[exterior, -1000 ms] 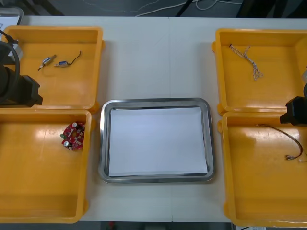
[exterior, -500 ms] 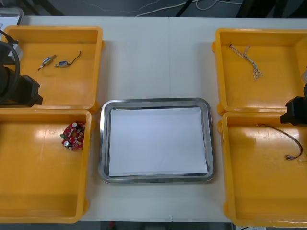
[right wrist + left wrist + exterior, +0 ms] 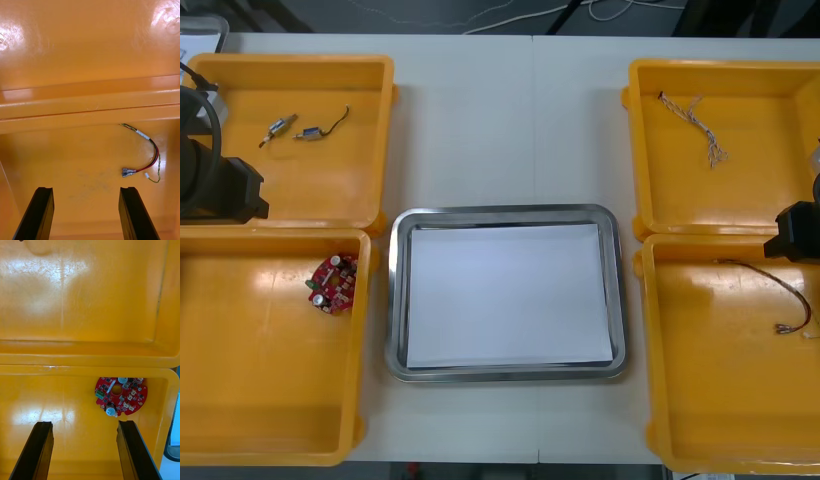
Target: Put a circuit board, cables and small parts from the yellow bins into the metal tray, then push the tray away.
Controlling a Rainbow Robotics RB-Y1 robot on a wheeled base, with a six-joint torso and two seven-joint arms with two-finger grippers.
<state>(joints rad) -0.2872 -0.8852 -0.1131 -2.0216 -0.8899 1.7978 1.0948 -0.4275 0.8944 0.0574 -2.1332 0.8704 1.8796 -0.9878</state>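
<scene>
My left gripper (image 3: 85, 423) hangs over the near-left of the 4 yellow bins (image 3: 240, 400), its 2 fingers (image 3: 41, 450) standing wide apart with nothing between them. The fingers' roots run off the wrist picture's edge. The round red circuit board (image 3: 121, 396) lies flat on that bin's floor just past the fingertips, closer to 1 finger than the other and near the bin's corner wall. From the front, the circuit board (image 3: 332, 283) sits close to the bin's tray-side wall.

My right gripper (image 3: 86, 189) hangs over the near-right bin (image 3: 720, 400), jaws equally wide and empty. The red and yellow cable (image 3: 150, 157) curls on the floor beyond 1 fingertip, outside the gap. Its thin tail is hard to follow against the orange.

In the front view my left arm (image 3: 220, 185) is cut off by the picture's edge and hides a corner of the far-left bin (image 3: 370, 130). My right arm (image 3: 798, 232) is also cut off, and it covers part of the rim between the 2 right bins.

The metal tray (image 3: 393, 300) sits between the bins on the table (image 3: 510, 120), white inside, with nothing in it. The far-left bin holds 2 small metal parts (image 3: 280, 127), 1 trailing a black cable (image 3: 335, 120); they are too small to tell more. A twisted blue and white cable (image 3: 695, 125) lies in the far-right bin (image 3: 740, 200).
</scene>
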